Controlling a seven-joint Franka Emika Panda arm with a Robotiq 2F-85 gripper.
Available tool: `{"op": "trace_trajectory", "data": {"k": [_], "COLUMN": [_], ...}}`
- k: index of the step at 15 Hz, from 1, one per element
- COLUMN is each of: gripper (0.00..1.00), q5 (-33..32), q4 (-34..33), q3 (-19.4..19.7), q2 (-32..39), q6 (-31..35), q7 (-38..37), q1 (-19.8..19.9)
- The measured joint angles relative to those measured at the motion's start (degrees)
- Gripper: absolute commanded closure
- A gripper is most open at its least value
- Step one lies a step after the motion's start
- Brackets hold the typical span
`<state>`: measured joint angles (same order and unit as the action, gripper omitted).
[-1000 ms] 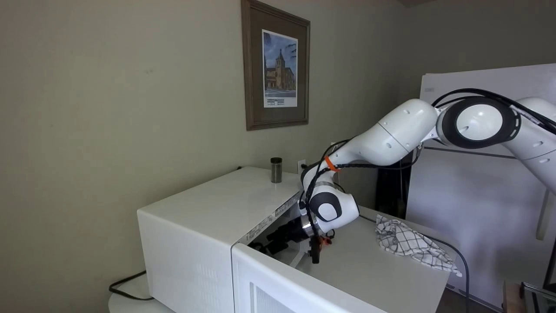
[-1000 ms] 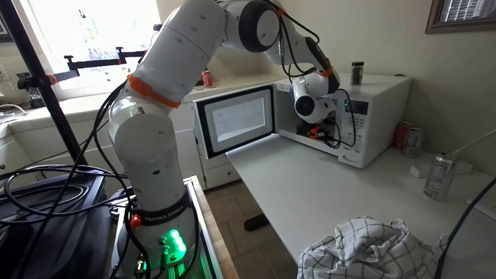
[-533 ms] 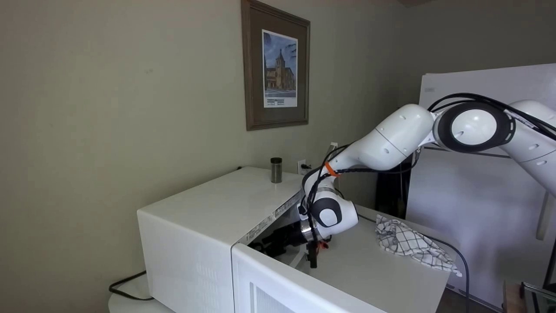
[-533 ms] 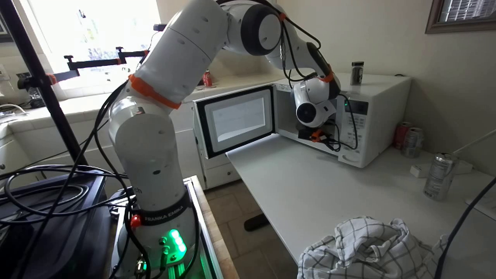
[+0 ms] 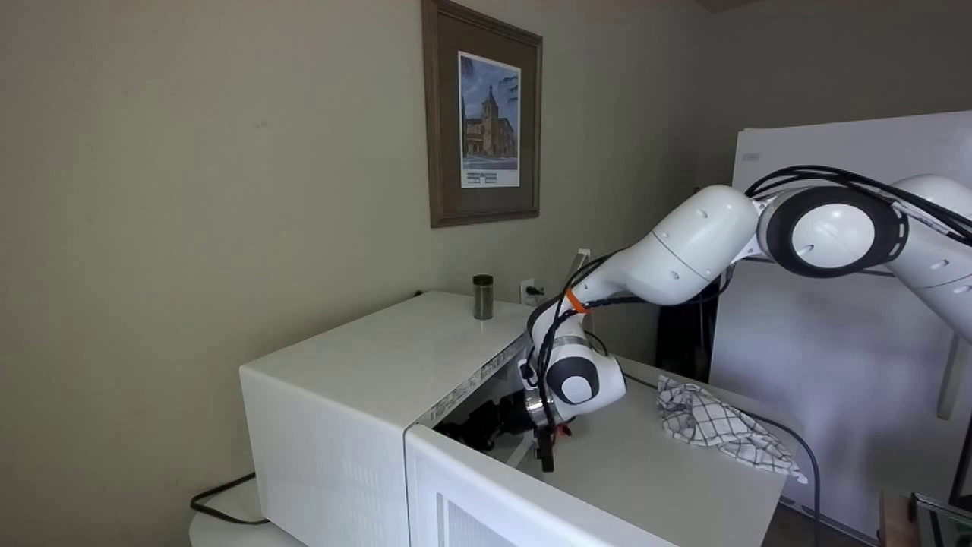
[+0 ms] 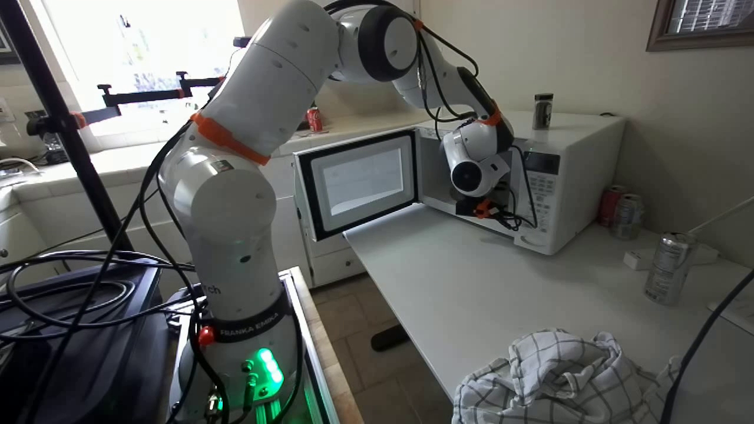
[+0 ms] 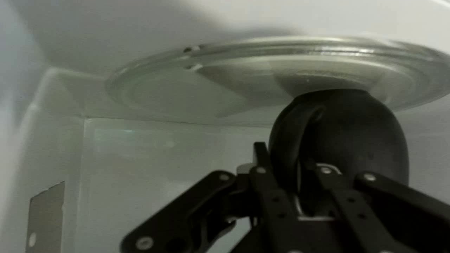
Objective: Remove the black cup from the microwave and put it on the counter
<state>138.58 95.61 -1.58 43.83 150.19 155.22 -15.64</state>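
In an exterior view, the table (image 6: 471,265) lay before the microwave (image 6: 580,182). In the wrist view, the black cup (image 7: 357,137) sat inside on the glass plate (image 7: 165,88), just ahead of the claw (image 7: 285,158), whose narrow-set jaws held its upright handle (image 7: 293,140).

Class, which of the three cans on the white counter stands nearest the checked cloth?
The foremost silver can, in an exterior view. It stands apart, while the red can and the rear silver can stand close together beside the microwave.
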Motion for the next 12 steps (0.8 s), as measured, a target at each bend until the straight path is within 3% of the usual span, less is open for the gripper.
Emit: {"op": "trace_trajectory", "data": {"k": [1,12], "gripper": [0.95,0.96], "q5": [0.00,-0.02], "q4": [0.07,1.23], "q3": [0.50,1.59], "q2": [-0.01,-0.37], "q6": [-0.30,-2.36], "q7": [0.00,-0.24], "q1": [-0.47,-1.65]}}
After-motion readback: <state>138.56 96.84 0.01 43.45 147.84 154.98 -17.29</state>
